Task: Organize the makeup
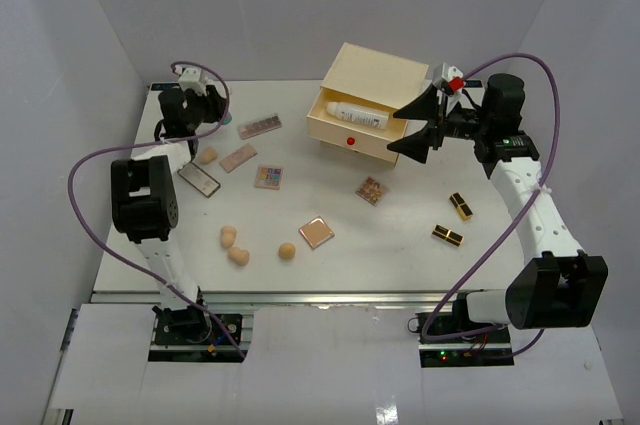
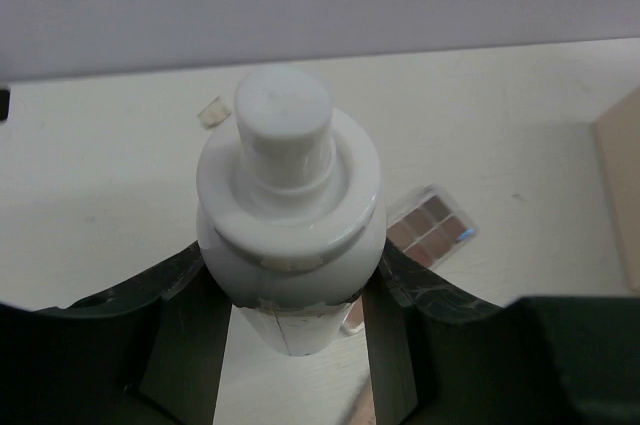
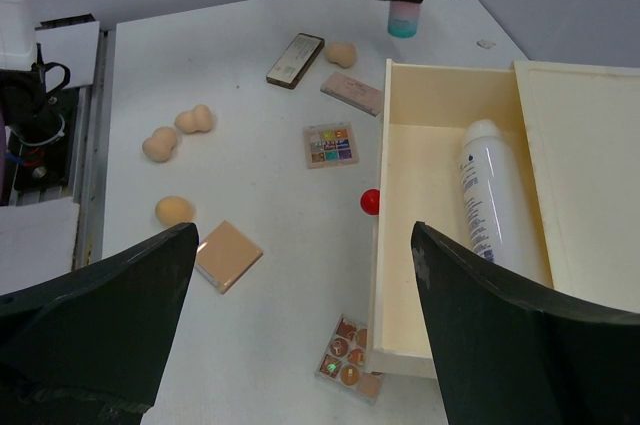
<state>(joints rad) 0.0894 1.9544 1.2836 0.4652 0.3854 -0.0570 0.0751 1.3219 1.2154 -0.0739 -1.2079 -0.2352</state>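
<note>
Sorting the makeup into the cream chest (image 1: pixel 372 70) looks to be the job in hand. The white table (image 1: pixel 400 265) is carrying the chest at its far edge, just right of centre. One drawer (image 1: pixel 375 148) is standing pulled out toward the near side, and a tall bottle (image 1: pixel 358 115) is already lying inside it.

The right claw (image 1: pixel 405 131) is hovering just beside the drawer's right end, spread wide and holding nothing.

At the far left corner, the left claw (image 2: pixel 290 285) is pinching a small bottle (image 2: pixel 288 175) by its body, below the cap. The bottle is standing upright between the fingers. Whether its base is resting on the table or hanging just above it, I cannot tell.

Smaller items are lying loose across the middle of the table:
- palettes (image 1: pixel 268 177) toward the far left and the centre
- a peach compact (image 1: pixel 316 232) near the middle
- tan sponges (image 1: pixel 239 255) at the near left
- two lipsticks (image 1: pixel 461 206) at the near right

My reading is that the pick-up of the small bottle is being completed. The next move probably calls for:
- carrying the bottle rightward over the palettes
- lowering it into the drawer beside the tall bottle, without clipping the drawer wall or the waiting right claw
</note>
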